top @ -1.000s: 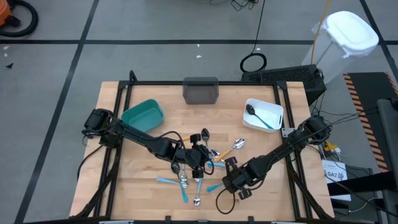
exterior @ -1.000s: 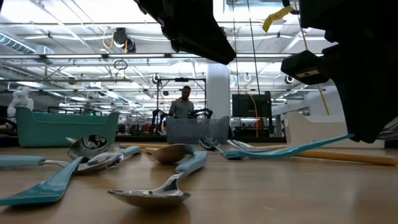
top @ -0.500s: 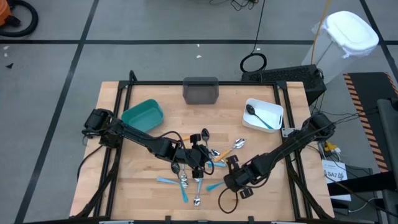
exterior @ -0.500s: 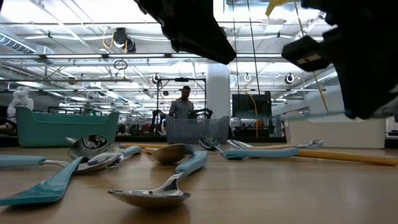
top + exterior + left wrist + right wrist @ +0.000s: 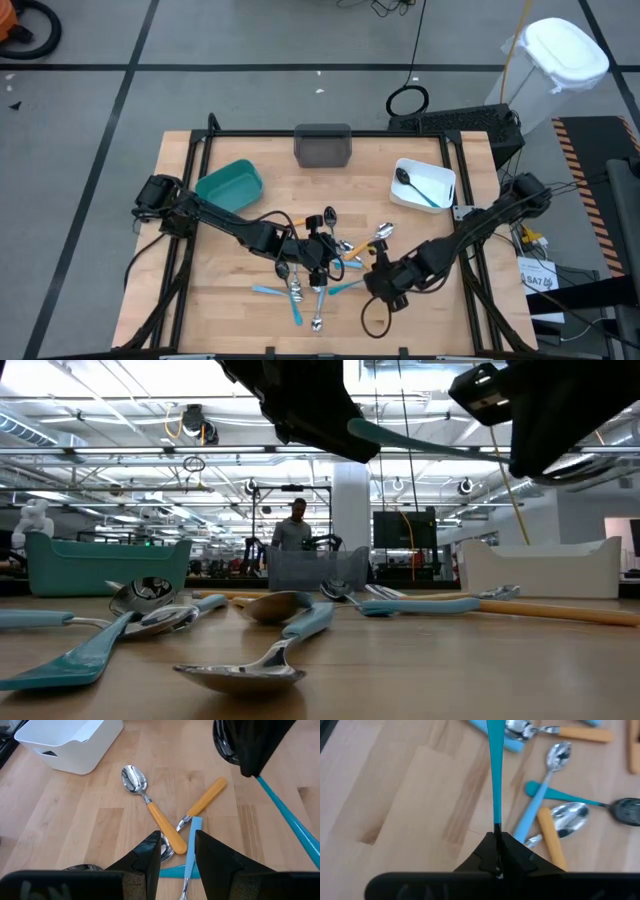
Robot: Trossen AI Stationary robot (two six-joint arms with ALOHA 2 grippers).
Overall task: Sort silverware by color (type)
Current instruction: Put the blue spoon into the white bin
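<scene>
The silverware lies in a loose pile [image 5: 318, 270] at the table's middle, near the front: spoons and forks with blue, orange and plain handles. My left gripper [image 5: 177, 852] hangs open just above the pile, over an orange-handled spoon [image 5: 150, 807] and a blue handle [image 5: 190, 852]. To its right, my right gripper [image 5: 368, 284] is shut on a thin teal utensil [image 5: 345, 288], also in the low view [image 5: 420, 445]. A teal bin [image 5: 230, 183], a grey bin [image 5: 323, 146] and a white bin [image 5: 440, 178] stand at the back. My right gripper pinches the teal utensil by the neck, near its dark head, between its two shut fingers. The fingers slant down from the table's right side and lie in line with the utensil. The utensil sticks out ahead of them toward the pile, lifted clear of the table.
The white bin holds a black-headed spoon [image 5: 403, 177] with a teal handle. More teal pieces [image 5: 270, 291] lie toward the front edge. A black frame [image 5: 200, 150] runs round the table. A person [image 5: 296, 525] stands far off in the room.
My right gripper has risen and tipped, staying shut. The teal utensil, whose free end rested on the table a second ago, has come up with it and now hangs clear above the pile.
</scene>
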